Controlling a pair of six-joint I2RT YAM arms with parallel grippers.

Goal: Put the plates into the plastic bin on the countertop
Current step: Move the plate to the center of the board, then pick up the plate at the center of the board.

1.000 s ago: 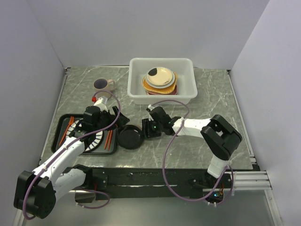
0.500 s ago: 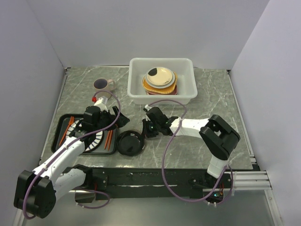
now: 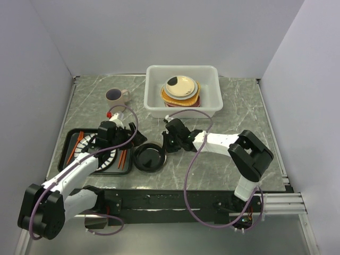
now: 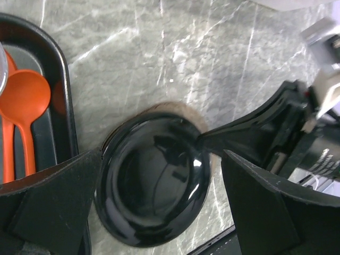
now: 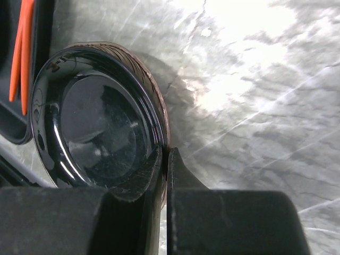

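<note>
The countertop [image 3: 234,114] carries the white plastic bin [image 3: 154,90] at its far middle. A black tray [image 3: 68,150] is set at the near left. Inside the bin a stack of plates [image 3: 180,89] is already seated, with a cream plate on top and an orange one beneath it. On the tray lies a white ribbed plate [image 3: 108,158], partly covered by the left arm, with orange utensils [image 3: 123,157] beside it. A mug [image 3: 116,95] stands well apart at the far left.

The dark brown-black plate [image 3: 149,158] rests on the countertop, just beside the tray and near the bin's front wall.

The right gripper [image 5: 166,159] is applied to this plate's rim. Its jaws are pinched on the rim, one finger inside the well and one outside. Whether the rim is already raised off the surface cannot be told. The left gripper [image 4: 162,159] is held above the same plate with its jaws spread wide, and nothing is held in them.

The step in hand is judged to be the pick-up of the dark plate. The next move calls for the pinch to be maintained, the plate to be raised above the bin's rim, carried over the stack, and lowered before release. Slippage of the glossy rim is to be guarded against. The white ribbed plate is judged to remain afterwards.
</note>
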